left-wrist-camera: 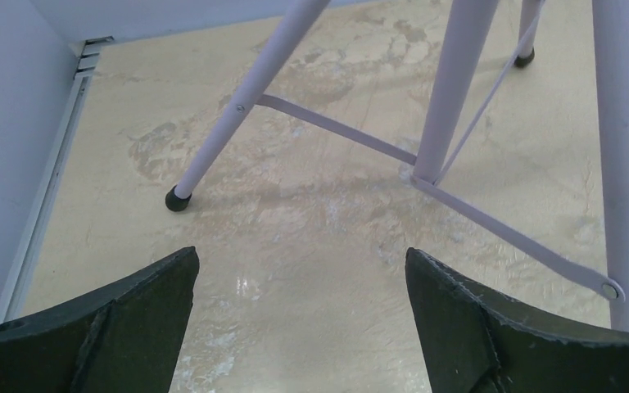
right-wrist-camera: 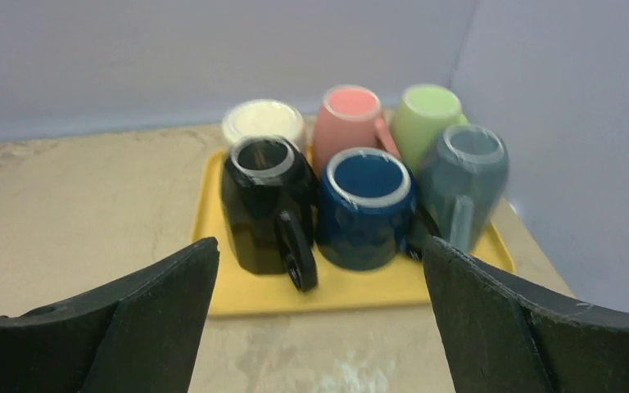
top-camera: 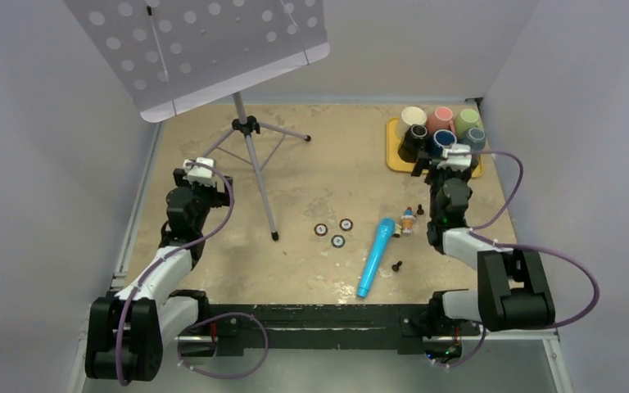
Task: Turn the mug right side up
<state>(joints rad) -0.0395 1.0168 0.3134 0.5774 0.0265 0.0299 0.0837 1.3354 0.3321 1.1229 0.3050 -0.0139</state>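
Tube (top-camera: 375, 256): blue, lying flat close to the near edge, right of the middle, with its far end angled rightward.
Bits (top-camera: 396, 266): two small dark pieces, one just beside the tube, the other farther back; too small to tell what they are.
Discs (top-camera: 337, 241): three small dark rings with pale centres, clustered mid-surface left of the tube, not touching one another.
Figure (top-camera: 408, 219): tiny and pale, near the tube's far end.
Left hand (left-wrist-camera: 301, 255): open, its fingers spread wide with nothing between them, above bare surface (left-wrist-camera: 295, 205) toward the left edge and facing the stand's legs.
Stand (top-camera: 250, 155): white tripod music stand on the left half, with black feet on the surface; its perforated desk hangs over the far left corner.
Right hand (right-wrist-camera: 319, 244): open, its fingers spread wide and holding nothing, near the right edge just short of the tray and pointed at the black and blue mugs.
Tray (right-wrist-camera: 360, 288): yellow, flat in the far right corner.
Mugs (top-camera: 442, 131): six on the tray, packed close in two rows; all appear to stand mouth down with bases up.
Front row: black mug (right-wrist-camera: 262, 205), blue mug (right-wrist-camera: 364, 213), grey mug (right-wrist-camera: 467, 176); the black and grey handles point toward the hand.
Back row: cream mug (right-wrist-camera: 264, 123), pink mug (right-wrist-camera: 348, 119), green mug (right-wrist-camera: 430, 115).
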